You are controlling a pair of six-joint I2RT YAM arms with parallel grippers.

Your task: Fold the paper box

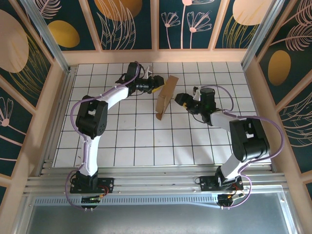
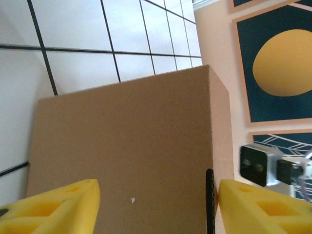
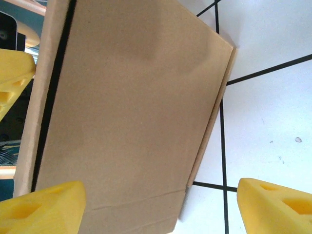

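The paper box (image 1: 165, 97) is a flat brown cardboard piece standing on edge, leaning, on the white tiled table (image 1: 122, 141) near the back middle. My left gripper (image 1: 155, 84) is just left of it and my right gripper (image 1: 181, 100) just right of it. In the left wrist view the box's broad face (image 2: 126, 146) lies ahead of my open left gripper (image 2: 158, 210), whose yellow fingers (image 2: 58, 209) stand wide apart. In the right wrist view the other face (image 3: 131, 107) lies ahead of my open right gripper (image 3: 161, 209), with bare tile by the right finger (image 3: 278, 204).
A wooden rail (image 1: 156, 56) and patterned wall panels close the back of the table, a short way behind the box. Side walls (image 1: 34, 117) stand left and right. Open tiles stretch between the box and the arm bases (image 1: 90, 183).
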